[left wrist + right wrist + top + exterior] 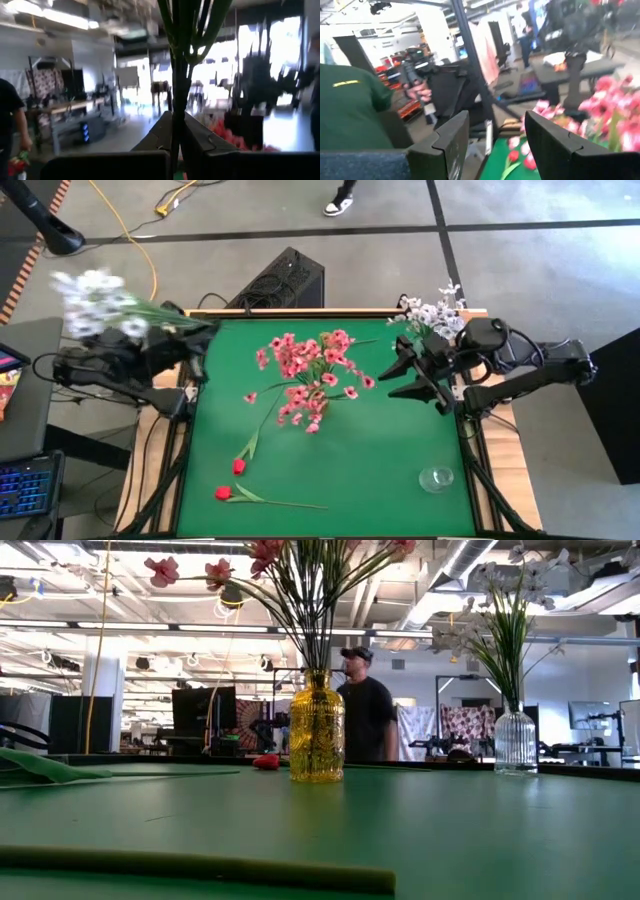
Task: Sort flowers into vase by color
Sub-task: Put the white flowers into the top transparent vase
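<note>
The left end effector [175, 150], at nine o'clock of the tabletop [330, 470], was clenched on a white spray [95, 305], probably bound next for the clear vase [515, 740]; the right end effector [408, 370] waited open.

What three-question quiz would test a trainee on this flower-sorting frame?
1. True or false: the left gripper is shut on a white flower spray.
2. Which vase holds the pink flowers? A) yellow vase B) clear ribbed vase
3. How many red buds lie loose on the green mat?

Key:
1. True; its stem sits between the closed fingers.
2. A.
3. Two, near the front left; the right gripper waits open beside the white bouquet.
</note>
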Available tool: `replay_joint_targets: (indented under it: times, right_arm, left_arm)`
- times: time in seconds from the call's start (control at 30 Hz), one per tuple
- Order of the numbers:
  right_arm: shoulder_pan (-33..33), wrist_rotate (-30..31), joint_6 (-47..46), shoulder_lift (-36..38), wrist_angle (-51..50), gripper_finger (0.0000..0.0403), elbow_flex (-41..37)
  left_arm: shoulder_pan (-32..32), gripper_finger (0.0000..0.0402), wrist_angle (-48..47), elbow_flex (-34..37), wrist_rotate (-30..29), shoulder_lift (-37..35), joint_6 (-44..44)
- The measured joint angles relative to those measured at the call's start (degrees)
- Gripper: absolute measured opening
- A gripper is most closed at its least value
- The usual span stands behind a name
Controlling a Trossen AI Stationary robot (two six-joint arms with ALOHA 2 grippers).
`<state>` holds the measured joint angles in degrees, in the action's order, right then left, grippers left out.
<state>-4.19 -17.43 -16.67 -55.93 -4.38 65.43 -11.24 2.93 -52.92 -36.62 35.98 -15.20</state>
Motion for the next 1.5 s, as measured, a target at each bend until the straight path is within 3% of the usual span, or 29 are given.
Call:
replay_joint_targets:
  times: [0.23, 0.47, 0.6, 0.77, 1.17, 1.5]
  right_arm:
    - [6.38, -0.31, 4.18, -2.45, 4.02, 0.0219, 0.72]
    - [12.85, -2.04, 10.85, -6.88, 0.90, 0.0219, 8.85]
    - [16.80, -2.05, 15.05, -9.62, -3.48, 0.0219, 14.59]
    - [23.12, -2.03, 18.72, -13.62, -5.66, 0.0219, 19.01]
    - [33.79, -3.99, 21.87, -26.66, -6.10, 0.0219, 28.47]
    - [34.32, -4.97, 24.62, -30.72, -7.67, 0.0219, 32.24]
  left_arm:
    - [11.14, 0.0000, -18.19, -17.45, 11.02, 16.25, 2.26]
    - [26.89, 0.0000, -20.57, -32.59, 28.74, 27.92, -4.29]
    - [36.13, 0.0000, -22.10, -37.11, 39.96, 33.82, -4.94]
    - [42.32, 0.0000, -22.04, -39.17, 48.62, 40.92, -2.68]
    - [41.21, 0.0000, -22.08, -48.95, 52.50, 56.65, -2.45]
    - [40.80, 0.0000, -21.78, -50.85, 52.71, 58.91, -2.78]
